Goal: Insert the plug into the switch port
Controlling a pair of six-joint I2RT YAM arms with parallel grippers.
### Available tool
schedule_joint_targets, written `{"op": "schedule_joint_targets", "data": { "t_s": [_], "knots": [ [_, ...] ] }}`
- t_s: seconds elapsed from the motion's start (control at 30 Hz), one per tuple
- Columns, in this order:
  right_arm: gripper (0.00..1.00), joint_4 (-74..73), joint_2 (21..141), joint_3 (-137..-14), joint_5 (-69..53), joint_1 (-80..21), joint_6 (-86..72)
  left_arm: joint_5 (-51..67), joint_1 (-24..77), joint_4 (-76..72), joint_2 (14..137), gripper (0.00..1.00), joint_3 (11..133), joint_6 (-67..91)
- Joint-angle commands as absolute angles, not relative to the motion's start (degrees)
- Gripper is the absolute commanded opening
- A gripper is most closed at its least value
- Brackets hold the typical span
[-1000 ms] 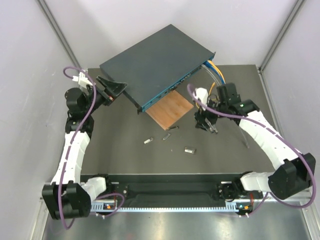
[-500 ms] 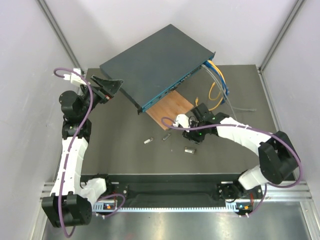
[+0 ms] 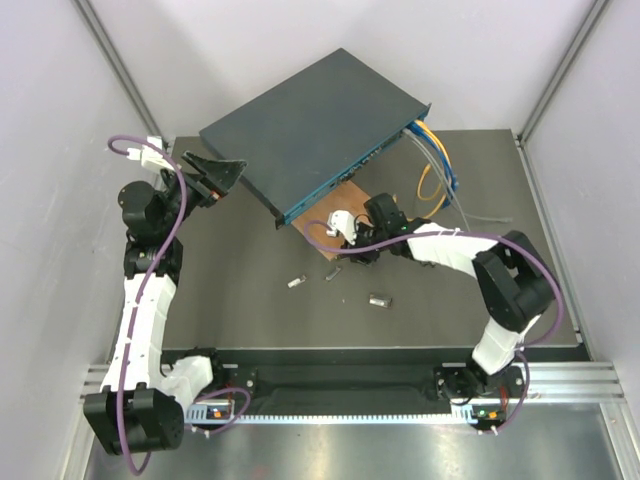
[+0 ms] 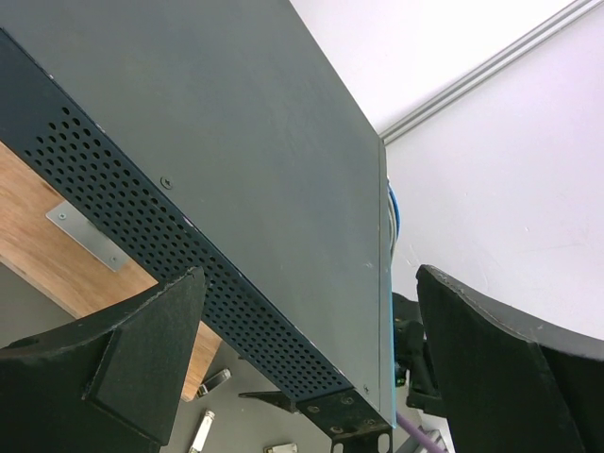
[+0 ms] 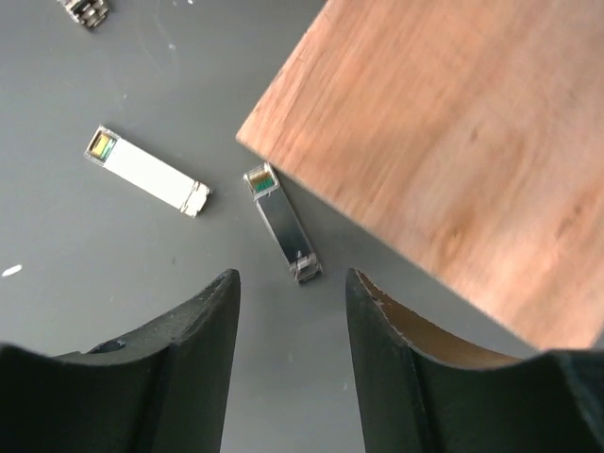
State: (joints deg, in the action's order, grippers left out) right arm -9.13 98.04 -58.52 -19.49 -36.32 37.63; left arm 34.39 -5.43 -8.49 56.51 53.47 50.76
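Your right hand (image 5: 291, 307) is now off the cables (image 3: 436, 160), hanging part-open and empty over the plug (image 5: 281, 223) by the wood square (image 5: 453, 160), so grab next; switch (image 3: 310, 130) sits at the counter's (image 3: 250, 310) far edge, left hand (image 4: 307, 283) wide.

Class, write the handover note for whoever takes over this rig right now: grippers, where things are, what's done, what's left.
Left gripper: open, empty, at the left end of the switch.
Right gripper: open, empty, over a plug lying on the table beside the board.
Done: no plug picked up yet.
Left: grip the plug, carry it to the switch's sockets, push it in.
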Motion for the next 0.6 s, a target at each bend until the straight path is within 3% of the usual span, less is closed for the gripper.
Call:
{"op": "schedule_joint_targets", "data": {
  "t_s": [0.0, 0.33, 0.57],
  "knots": [
    [0.48, -7.4, 100.9, -63.3, -22.8, -36.5, 39.9, 34.0, -5.8, -9.7, 56.5, 0.98, 55.5, 49.7],
    [0.44, -22.7, 109.6, -76.2, -23.3, -36.7, 40.4, 34.7, -6.0, -9.9, 57.3, 0.98, 55.2, 50.3],
    [0.44, -29.3, 112.9, -77.4, -18.8, -37.5, 42.5, 34.6, -6.1, -10.4, 57.6, 0.98, 55.2, 51.0]
  ]
}}
